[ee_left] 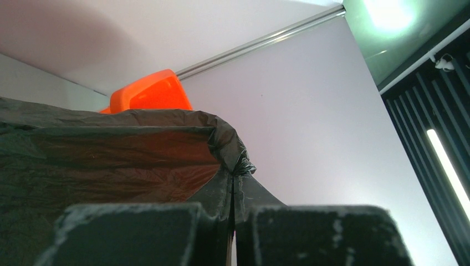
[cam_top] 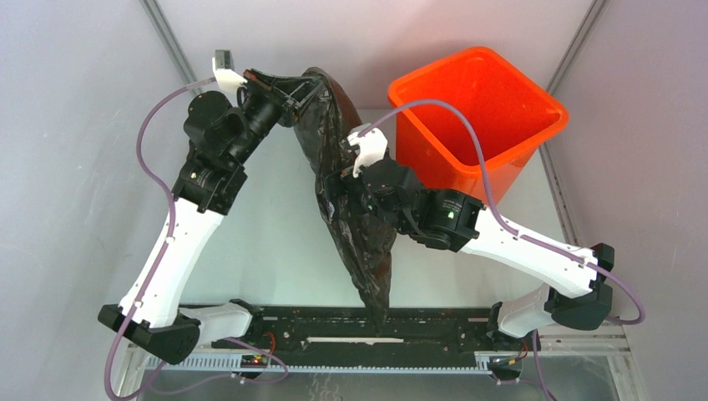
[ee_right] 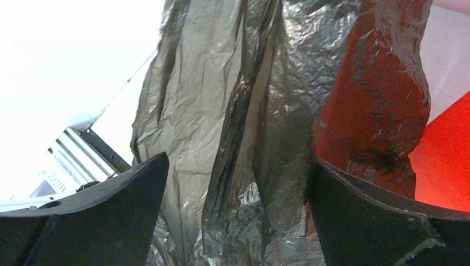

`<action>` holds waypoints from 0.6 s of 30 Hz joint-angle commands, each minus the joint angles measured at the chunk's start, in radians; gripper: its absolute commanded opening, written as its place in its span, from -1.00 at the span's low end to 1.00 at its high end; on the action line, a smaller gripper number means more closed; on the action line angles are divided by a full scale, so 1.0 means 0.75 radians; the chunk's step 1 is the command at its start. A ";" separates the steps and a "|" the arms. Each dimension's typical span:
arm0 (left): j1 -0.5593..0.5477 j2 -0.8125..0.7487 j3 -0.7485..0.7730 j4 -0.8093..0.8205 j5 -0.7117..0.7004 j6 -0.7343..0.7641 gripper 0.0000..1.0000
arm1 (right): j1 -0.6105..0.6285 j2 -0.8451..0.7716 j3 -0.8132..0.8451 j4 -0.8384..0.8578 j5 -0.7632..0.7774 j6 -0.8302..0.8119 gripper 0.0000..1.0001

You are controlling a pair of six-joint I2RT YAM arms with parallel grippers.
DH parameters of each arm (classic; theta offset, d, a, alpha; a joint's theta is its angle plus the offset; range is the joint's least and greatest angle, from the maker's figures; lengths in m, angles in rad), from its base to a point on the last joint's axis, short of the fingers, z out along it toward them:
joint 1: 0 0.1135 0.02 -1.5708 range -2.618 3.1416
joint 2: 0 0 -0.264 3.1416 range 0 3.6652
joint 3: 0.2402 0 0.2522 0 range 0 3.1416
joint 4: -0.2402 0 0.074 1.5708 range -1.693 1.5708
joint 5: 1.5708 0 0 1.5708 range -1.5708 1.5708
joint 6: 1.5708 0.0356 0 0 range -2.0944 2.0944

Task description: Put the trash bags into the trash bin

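Note:
The black trash bag (cam_top: 355, 225) hangs as a long wrinkled sheet from high up down to the near rail. My left gripper (cam_top: 311, 90) is shut on the bag's top edge and holds it up; in the left wrist view the pinched film (ee_left: 235, 166) bunches at the closed tips. My right gripper (cam_top: 341, 185) is open, its fingers (ee_right: 111, 216) standing either side of the hanging bag (ee_right: 244, 138) at mid height. The orange trash bin (cam_top: 476, 117) stands upright at the back right, open and empty, just right of the bag; it shows behind the film (ee_left: 149, 91).
Pale enclosure walls with metal corner struts close in the back and sides. The black mounting rail (cam_top: 434, 330) runs along the near edge. Purple cables loop over both arms.

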 commanded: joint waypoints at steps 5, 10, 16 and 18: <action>0.062 0.012 0.054 0.050 -0.046 -0.111 -0.99 | 0.020 -0.146 -0.062 0.095 -0.027 -0.065 0.99; 0.066 0.048 0.056 0.072 -0.021 -0.165 -0.99 | 0.010 -0.199 -0.106 0.113 -0.019 -0.069 0.99; 0.067 0.086 0.067 0.122 -0.014 -0.223 -0.99 | 0.029 -0.131 -0.061 0.081 -0.021 -0.061 1.00; 0.066 0.099 0.079 0.127 -0.013 -0.237 -0.99 | 0.036 -0.113 -0.057 0.092 -0.019 -0.065 1.00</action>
